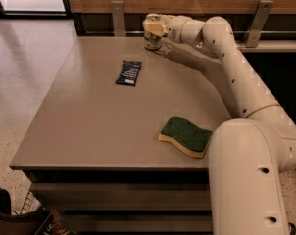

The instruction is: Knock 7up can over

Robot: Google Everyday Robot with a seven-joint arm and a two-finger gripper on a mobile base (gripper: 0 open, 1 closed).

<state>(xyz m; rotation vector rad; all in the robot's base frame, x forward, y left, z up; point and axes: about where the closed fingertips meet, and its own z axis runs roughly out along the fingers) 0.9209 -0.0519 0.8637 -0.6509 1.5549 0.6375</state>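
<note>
The 7up can (151,42) stands upright at the far edge of the grey table (99,131), near the middle of that edge. It has a whitish body with dark markings and a silver rim. My gripper (155,28) is at the end of the white arm that reaches from the right. It sits right at the can's upper half, touching or overlapping it and hiding part of its top. The can's lower part shows below the gripper.
A flat dark blue packet (129,72) lies left of and nearer than the can. A green and yellow sponge (186,135) lies near the front right by my arm's base (246,180). Wooden wall and metal brackets (117,17) stand behind the table. Floor is at the left.
</note>
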